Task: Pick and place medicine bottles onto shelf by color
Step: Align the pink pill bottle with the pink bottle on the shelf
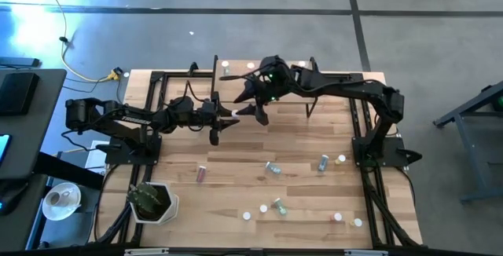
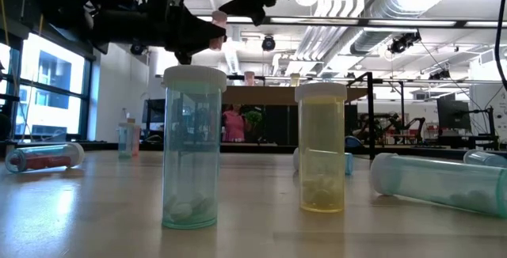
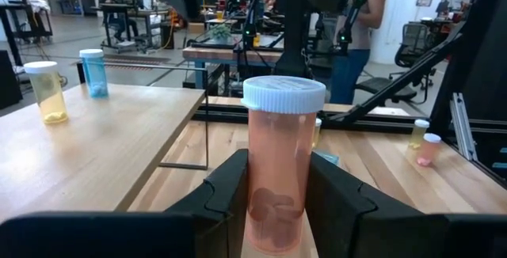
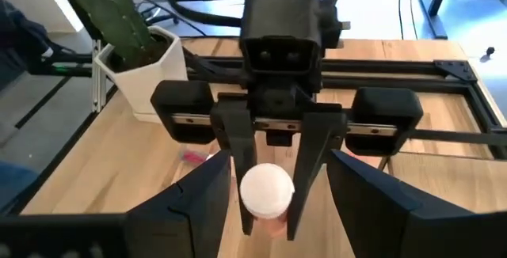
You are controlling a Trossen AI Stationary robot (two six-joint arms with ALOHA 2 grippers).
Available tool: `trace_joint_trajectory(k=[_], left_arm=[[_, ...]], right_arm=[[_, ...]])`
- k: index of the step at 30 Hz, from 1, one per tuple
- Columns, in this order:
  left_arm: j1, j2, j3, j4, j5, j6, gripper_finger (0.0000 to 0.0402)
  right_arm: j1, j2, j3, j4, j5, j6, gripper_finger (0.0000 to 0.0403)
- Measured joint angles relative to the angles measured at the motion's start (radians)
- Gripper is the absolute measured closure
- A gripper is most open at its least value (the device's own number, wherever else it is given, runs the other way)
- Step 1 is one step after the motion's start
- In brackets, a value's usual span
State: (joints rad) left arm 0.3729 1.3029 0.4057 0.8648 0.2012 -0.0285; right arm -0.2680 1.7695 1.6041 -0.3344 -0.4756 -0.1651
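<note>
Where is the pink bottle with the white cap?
The pink bottle is held upright in the left gripper, above the table's middle, facing the right gripper.

No text, label, brand, number or sign can be read here. The left arm carries pale lettering along its upper side in the high view, but it is too small to make out. The pink medicine bottle held in the left wrist view has a bare body and a plain white cap. The green bottle and yellow bottle standing on the tabletop in the low view bear no label either.
</note>
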Motion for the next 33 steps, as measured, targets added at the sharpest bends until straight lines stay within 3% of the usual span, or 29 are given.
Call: trace_joint_trajectory(k=[33], left_arm=[[-0.002,0.000,0.005,0.015,-0.002,-0.029,0.0305]], right_arm=[[0.053,0.029,-0.016,0.002,0.132,-0.037,0.0210]])
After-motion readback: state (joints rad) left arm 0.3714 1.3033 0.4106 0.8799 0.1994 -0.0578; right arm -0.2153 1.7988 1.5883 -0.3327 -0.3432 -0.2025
